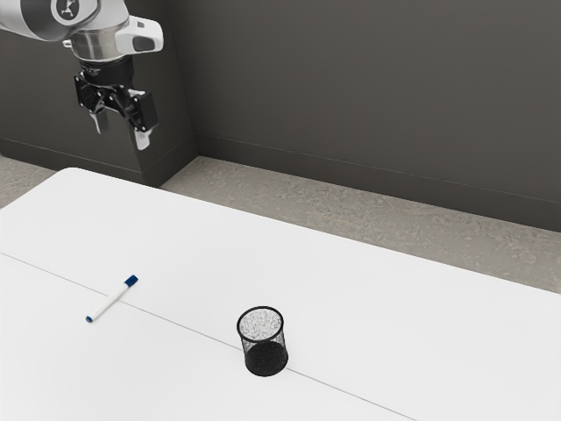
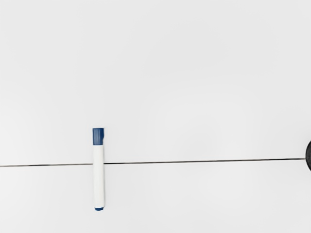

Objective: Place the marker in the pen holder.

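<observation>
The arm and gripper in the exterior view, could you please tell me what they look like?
The arm is white and rounded, with a dark grey disc bearing a light emblem, and a silvery metal collar near its end. The gripper is black and angular, with two pale grey fingertips.

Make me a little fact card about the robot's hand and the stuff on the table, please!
marker: white with a blue cap, lying down across the thin dark line
pen holder: black mesh, standing upright, empty
table: white
gripper: raised, open, holding nothing
job: not done, marker outside the holder
</observation>
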